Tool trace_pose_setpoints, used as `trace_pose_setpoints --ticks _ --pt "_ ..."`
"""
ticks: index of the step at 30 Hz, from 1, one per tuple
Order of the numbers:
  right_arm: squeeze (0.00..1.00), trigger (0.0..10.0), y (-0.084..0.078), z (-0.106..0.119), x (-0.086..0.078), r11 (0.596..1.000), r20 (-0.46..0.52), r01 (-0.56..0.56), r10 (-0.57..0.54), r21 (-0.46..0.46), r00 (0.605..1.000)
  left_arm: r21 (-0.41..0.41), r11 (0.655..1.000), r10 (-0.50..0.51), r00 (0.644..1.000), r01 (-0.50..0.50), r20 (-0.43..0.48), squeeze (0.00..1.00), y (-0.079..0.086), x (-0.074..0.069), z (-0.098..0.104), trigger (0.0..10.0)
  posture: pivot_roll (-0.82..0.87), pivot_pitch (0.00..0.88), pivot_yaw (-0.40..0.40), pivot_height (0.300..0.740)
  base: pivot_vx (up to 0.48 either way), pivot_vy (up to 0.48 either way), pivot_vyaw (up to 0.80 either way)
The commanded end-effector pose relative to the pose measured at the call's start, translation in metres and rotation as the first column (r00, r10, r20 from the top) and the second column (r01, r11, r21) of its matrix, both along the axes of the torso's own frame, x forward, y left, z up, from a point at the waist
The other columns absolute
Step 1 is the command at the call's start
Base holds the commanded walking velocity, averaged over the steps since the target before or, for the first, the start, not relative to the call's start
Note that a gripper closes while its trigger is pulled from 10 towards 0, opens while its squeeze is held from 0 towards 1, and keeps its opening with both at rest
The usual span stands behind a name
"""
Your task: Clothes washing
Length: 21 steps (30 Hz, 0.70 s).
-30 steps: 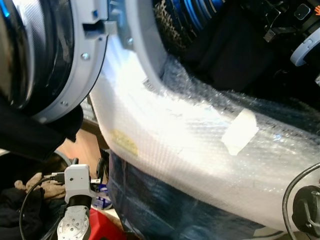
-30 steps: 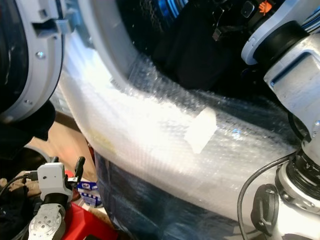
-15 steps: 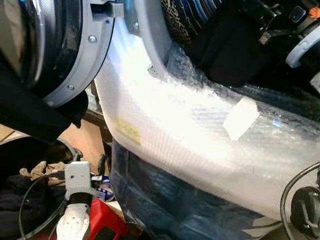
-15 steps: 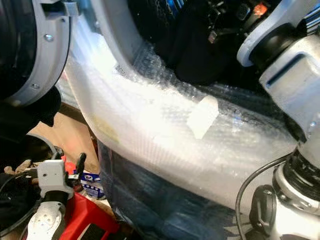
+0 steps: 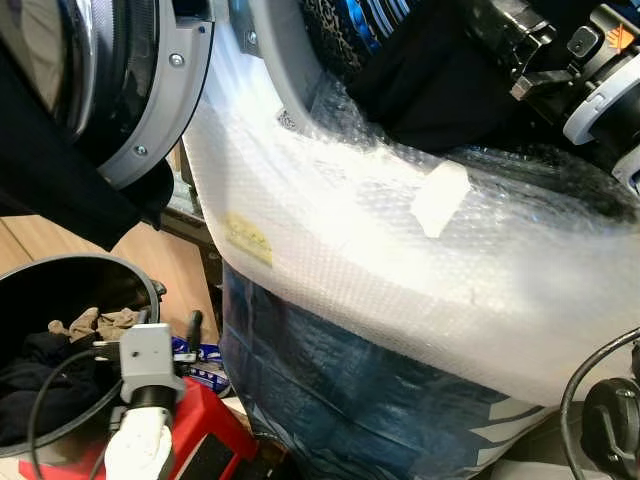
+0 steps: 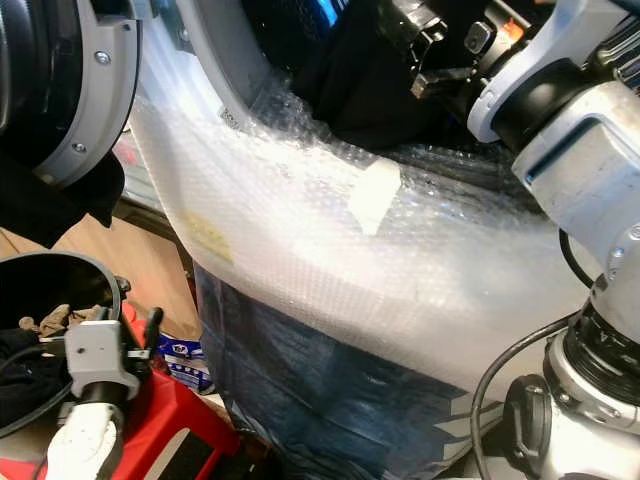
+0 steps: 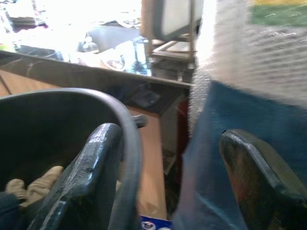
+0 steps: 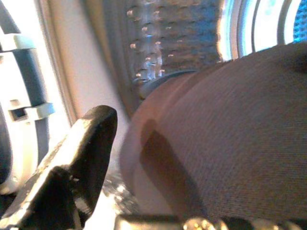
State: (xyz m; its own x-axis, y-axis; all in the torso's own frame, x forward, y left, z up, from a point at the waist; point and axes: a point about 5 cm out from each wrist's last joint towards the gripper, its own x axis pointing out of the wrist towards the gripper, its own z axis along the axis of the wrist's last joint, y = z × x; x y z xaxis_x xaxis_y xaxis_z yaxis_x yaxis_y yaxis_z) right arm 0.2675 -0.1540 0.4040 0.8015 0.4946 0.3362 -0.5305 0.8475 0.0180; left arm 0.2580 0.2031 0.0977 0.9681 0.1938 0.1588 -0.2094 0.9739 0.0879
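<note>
- The right gripper is reaching into the washer drum at two o'clock in the head views, open at a dark garment that is draping over the drum's lip
- The left gripper is hanging spread and idle at seven o'clock, above the black basket holding more clothes
- The machine's front is wearing bubble wrap; its door is standing open at ten o'clock
- Loading looks under way; next, push the garment deeper
</note>
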Motion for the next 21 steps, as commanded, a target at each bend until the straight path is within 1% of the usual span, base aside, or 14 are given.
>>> trace_pose_setpoints --ticks 1,9,12,14,15,16,18,20,21 --pt "0.0 10.0 -0.002 0.008 -0.006 1.0 0.05 0.002 -0.003 0.011 0.999 -0.003 1.0 -0.016 1.0 0.016 -0.017 0.0 -0.006 0.001 -0.003 10.0 -0.02 0.118 -0.081 0.74 0.0 0.0 0.0" --pt "0.0 10.0 0.0 0.008 -0.005 1.0 0.049 -0.015 0.014 0.019 0.999 0.004 1.0 -0.019 1.0 0.019 -0.011 0.0 -0.005 0.002 0.0 10.0 -0.02 0.119 -0.08 0.74 0.0 0.0 0.0" --pt "0.0 10.0 0.002 0.007 -0.002 0.999 0.043 0.001 -0.002 0.042 0.999 0.006 1.0 -0.027 1.0 0.027 -0.005 0.0 -0.007 0.003 0.002 10.0 -0.02 0.119 -0.079 0.74 0.0 0.0 0.0" --pt "0.0 10.0 0.005 0.012 0.006 0.993 0.047 0.019 -0.024 0.113 0.999 0.006 1.0 -0.031 1.0 0.031 -0.006 0.0 -0.007 0.004 0.001 10.0 -0.02 0.116 -0.076 0.74 0.0 0.0 0.0" --pt "0.0 10.0 0.006 0.016 0.014 0.985 0.038 0.058 -0.064 0.161 0.997 0.005 0.999 -0.034 0.999 0.034 -0.007 0.0 -0.008 0.005 0.001 10.0 -0.02 0.116 -0.075 0.74 0.0 0.0 0.0" --pt "0.0 10.0 0.006 0.018 0.02 0.979 0.022 0.095 -0.1 0.178 0.995 0.005 0.999 -0.035 0.999 0.035 -0.007 0.0 -0.009 0.005 0.001 10.0 -0.02 0.116 -0.075 0.74 0.0 0.0 0.0" --pt "0.0 10.0 0.005 0.02 0.034 0.962 -0.026 0.168 -0.166 0.215 0.986 0.004 0.999 -0.038 0.999 0.038 -0.006 0.0 -0.01 0.006 0.002 10.0 -0.02 0.111 -0.073 0.74 0.0 0.0 0.0" --pt "0.0 10.0 0.003 0.023 0.05 0.931 -0.084 0.247 -0.233 0.269 0.969 0.005 0.999 -0.041 0.999 0.041 -0.005 0.0 -0.011 0.006 0.002 10.0 -0.01 0.108 -0.077 0.74 0.0 0.0 0.0" --pt "0.0 10.0 0.003 0.024 0.054 0.921 -0.098 0.266 -0.248 0.286 0.964 0.005 0.999 -0.042 0.999 0.042 -0.005 0.0 -0.011 0.006 0.002 10.0 -0.01 0.108 -0.077 0.74 0.0 0.0 0.0"
